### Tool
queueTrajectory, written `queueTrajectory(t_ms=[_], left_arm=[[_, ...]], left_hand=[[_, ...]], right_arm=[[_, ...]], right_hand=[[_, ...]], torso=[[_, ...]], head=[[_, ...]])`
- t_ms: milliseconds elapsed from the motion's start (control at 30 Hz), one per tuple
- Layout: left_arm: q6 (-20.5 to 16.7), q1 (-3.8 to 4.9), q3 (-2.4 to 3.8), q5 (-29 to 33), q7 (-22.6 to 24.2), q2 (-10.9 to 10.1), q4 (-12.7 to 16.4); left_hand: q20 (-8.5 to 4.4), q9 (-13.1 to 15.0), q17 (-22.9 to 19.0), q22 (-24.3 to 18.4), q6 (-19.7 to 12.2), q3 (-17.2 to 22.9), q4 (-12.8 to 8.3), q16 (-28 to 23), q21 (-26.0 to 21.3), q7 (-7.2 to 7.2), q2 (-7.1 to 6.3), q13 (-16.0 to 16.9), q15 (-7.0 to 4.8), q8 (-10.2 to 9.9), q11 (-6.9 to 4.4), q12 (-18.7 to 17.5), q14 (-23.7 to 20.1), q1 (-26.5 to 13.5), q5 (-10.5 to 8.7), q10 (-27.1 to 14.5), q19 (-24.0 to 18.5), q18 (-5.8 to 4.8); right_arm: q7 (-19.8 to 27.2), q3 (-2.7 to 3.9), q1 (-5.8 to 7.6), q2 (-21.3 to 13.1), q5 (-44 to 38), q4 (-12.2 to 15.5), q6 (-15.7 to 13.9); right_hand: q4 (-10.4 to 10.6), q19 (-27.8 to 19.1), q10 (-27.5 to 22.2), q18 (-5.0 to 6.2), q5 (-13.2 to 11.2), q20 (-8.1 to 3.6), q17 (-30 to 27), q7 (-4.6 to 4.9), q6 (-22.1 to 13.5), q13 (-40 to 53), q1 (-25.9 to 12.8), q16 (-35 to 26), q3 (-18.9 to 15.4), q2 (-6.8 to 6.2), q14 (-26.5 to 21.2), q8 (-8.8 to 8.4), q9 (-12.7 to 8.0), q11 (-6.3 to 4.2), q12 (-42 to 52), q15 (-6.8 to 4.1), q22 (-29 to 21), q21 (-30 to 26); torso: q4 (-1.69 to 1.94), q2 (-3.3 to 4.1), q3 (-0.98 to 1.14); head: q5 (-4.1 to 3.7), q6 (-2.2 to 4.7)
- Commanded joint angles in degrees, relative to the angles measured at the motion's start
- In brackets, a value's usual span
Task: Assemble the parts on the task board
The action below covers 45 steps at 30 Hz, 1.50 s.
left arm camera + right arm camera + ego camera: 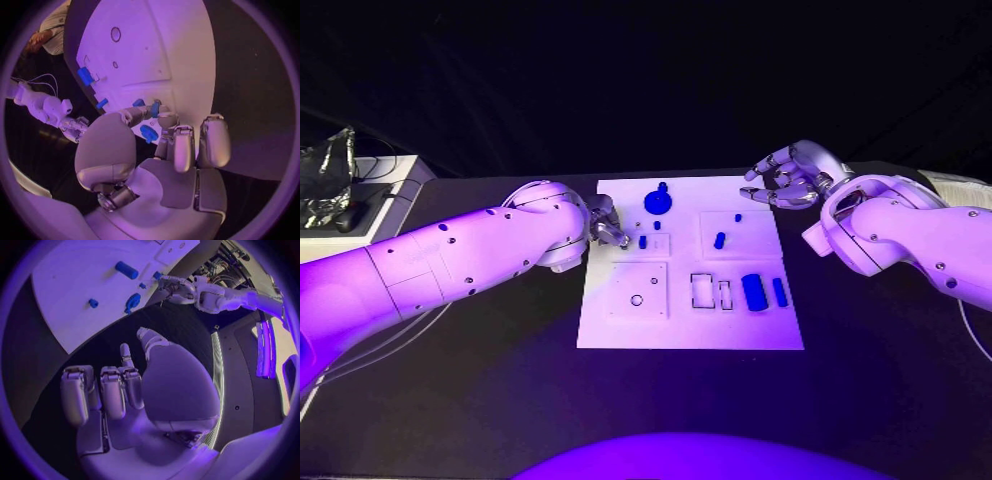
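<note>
L hand [604,228] pinches small blue part [155,108] at task board [689,320].

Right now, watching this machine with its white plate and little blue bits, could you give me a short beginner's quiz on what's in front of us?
1. True or false: the right hand is holding a blue part.
2. Which hand has its fingers at the task board? A) left hand B) right hand
3. Fill in: the two long blue parts lie side by side near the board's ____ edge.

Key: 1 false, it hovers off the board with nothing in it; 2 A; 3 right.
</note>
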Motion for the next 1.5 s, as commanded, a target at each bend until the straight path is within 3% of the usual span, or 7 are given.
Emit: queueTrajectory(t_ms=[33,533,667,1033,1500], left_arm=[[5.4,-1.13,-0.88,-0.2,-2.6,-0.2,-0.8],[5.4,-1.10,-0.88,-0.3,-2.6,0.1,-1.3],[5.3,-1.10,-0.88,0.1,-2.6,0.2,-1.4],[5.9,-1.09,-0.91,0.5,-2.6,0.3,-1.7],[5.5,-1.09,-0.91,0.5,-2.6,0.4,-1.7]], left_hand=[[0.04,0.0,13.1,-0.1,0.1,6.6,-6.9,0.2,0.0,-0.30,0.94,0.0,0.14,-0.2,-0.14,0.0,5.5,1.7,0.27,0.3,0.2,-0.48],[0.05,-0.2,13.2,-0.1,0.1,6.2,-6.8,0.2,0.0,-0.27,0.97,0.0,0.16,-0.3,-0.09,0.0,5.5,1.7,0.24,0.3,0.1,-0.47],[0.07,-1.0,13.1,-0.2,0.6,2.1,-4.5,0.2,-0.2,-0.53,0.85,-0.1,0.14,-0.8,-0.19,0.0,5.5,0.9,-0.03,0.2,0.0,-0.44],[-0.03,-2.1,12.7,-0.5,1.1,-3.9,-1.0,-0.1,-0.5,-0.63,-0.57,-0.7,0.03,-1.5,-0.23,-0.4,5.3,-0.2,0.24,-0.6,-0.1,-0.38],[-0.01,-2.6,12.5,-0.6,1.3,-9.6,3.0,-0.2,-0.7,-0.53,-0.53,-0.9,0.08,-1.5,-0.15,-0.5,5.3,-0.4,0.42,-1.0,-0.2,-0.34]], right_arm=[[0.5,0.02,-0.03,0.0,-0.5,0.0,0.7],[0.5,0.02,-0.03,0.0,-0.6,0.1,0.6],[0.5,0.02,-0.03,-0.1,-0.6,0.1,0.6],[0.5,0.02,-0.03,-0.1,-0.6,0.1,0.6],[0.6,0.02,-0.03,-0.1,-0.6,0.1,0.5]], right_hand=[[0.2,4.3,4.2,0.13,-0.2,-0.38,14.0,-0.04,-0.5,13.4,-0.4,0.0,0.1,-0.10,5.8,0.27,0.1,-0.23,-0.2,-0.41,12.6,-0.1],[0.2,4.3,4.2,0.13,-0.2,-0.38,14.0,-0.04,-0.5,13.4,-0.4,0.0,0.1,-0.10,5.8,0.27,0.1,-0.23,-0.2,-0.41,12.6,-0.1],[0.2,4.3,4.2,0.13,-0.2,-0.38,14.0,-0.04,-0.5,13.4,-0.4,0.0,0.1,-0.10,5.8,0.27,0.1,-0.23,-0.2,-0.41,12.6,-0.1],[0.4,4.2,4.1,0.17,-0.2,-0.39,14.0,-0.04,-0.6,13.2,-0.4,-0.1,0.0,-0.11,5.8,0.34,0.2,-0.23,-0.3,-0.42,12.5,-0.3],[0.5,4.2,4.1,0.18,-0.2,-0.40,13.9,-0.03,-0.7,13.3,-0.4,-0.1,0.0,-0.13,5.8,0.35,0.2,-0.23,-0.3,-0.42,12.4,-0.3]], torso=[[0.00,-0.01,-0.03],[-0.04,0.00,0.02],[-0.03,0.00,0.05],[-0.02,-0.02,0.06],[-0.04,0.02,0.05]], head=[[0.04,-0.11],[0.08,-0.24],[0.04,-0.25],[0.13,-0.26],[0.16,-0.25]])
